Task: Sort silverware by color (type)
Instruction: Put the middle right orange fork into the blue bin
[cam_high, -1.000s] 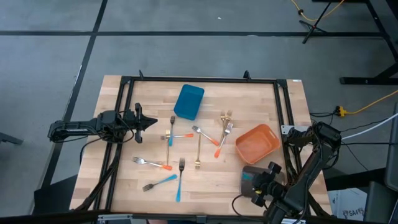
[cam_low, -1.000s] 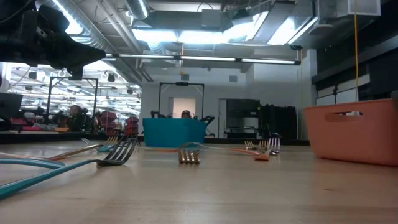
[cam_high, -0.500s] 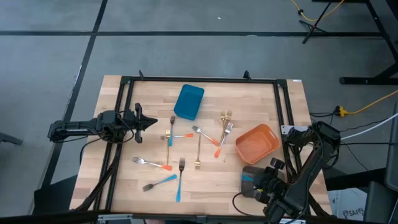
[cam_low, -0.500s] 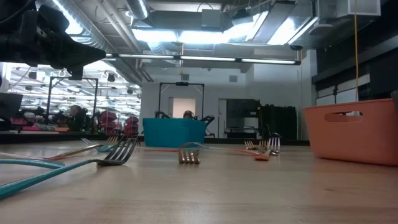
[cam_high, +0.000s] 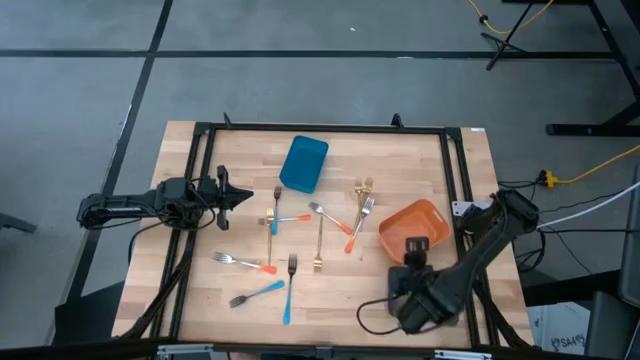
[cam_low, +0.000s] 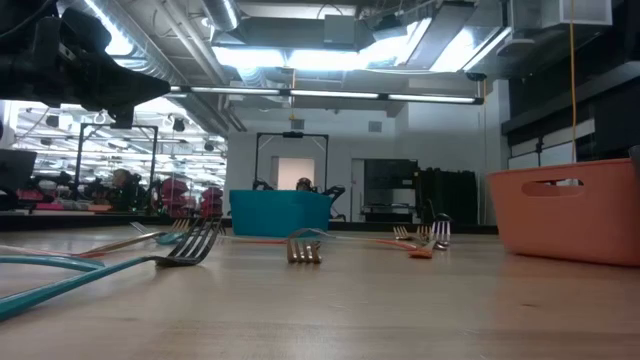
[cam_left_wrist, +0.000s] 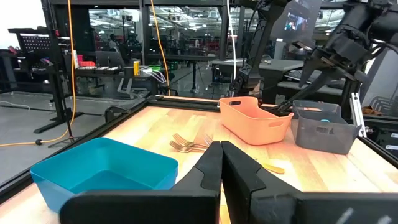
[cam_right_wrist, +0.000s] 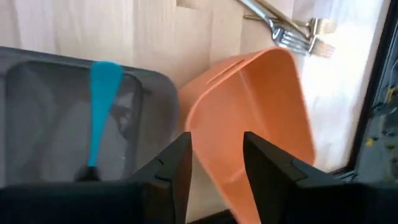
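Several slim forks lie flat on the wooden table: orange-handled ones (cam_high: 243, 263) (cam_high: 330, 217) (cam_high: 356, 227), blue-handled ones (cam_high: 288, 290) (cam_high: 257, 293), gold ones (cam_high: 319, 245) (cam_high: 363, 187). One more blue-handled fork (cam_right_wrist: 101, 106) lies inside the grey container (cam_right_wrist: 56, 106). My right gripper (cam_right_wrist: 214, 163) is open and hovers over the gap between the grey container and the orange container (cam_right_wrist: 261, 118), also seen from above (cam_high: 413, 247). My left gripper (cam_high: 236, 195) is shut and waits at the table's left side, clear of the forks.
The blue container (cam_high: 303, 164) stands near the far edge and the orange container (cam_high: 414, 226) at the right. A black frame (cam_high: 320, 128) rims the table. In the low view, fork tines (cam_low: 303, 249) and the blue container (cam_low: 280, 212) show ahead.
My right arm has swung from the table's near right corner toward the far edge. It now covers the grey container, and its gripper sits by the orange container's near side. The forks have stayed where they were.
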